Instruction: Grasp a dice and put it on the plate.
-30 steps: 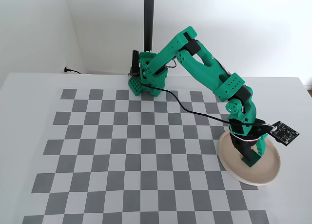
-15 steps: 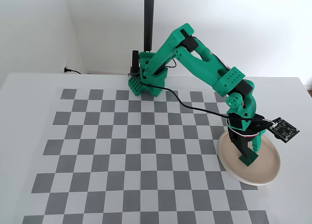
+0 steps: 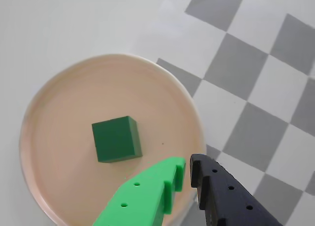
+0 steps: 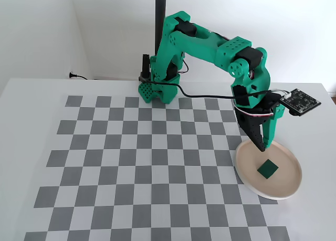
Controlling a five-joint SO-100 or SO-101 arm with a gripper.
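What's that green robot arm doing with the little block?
The green robot arm is putting a dice on a plate, and that part looks done. The dark green dice sits alone on the pinkish plate, which rests at the right edge of the checkered mat in the fixed view. The gripper hangs above the plate, not touching the dice. In the wrist view its jaws are nearly together with nothing between them, beside the dice.
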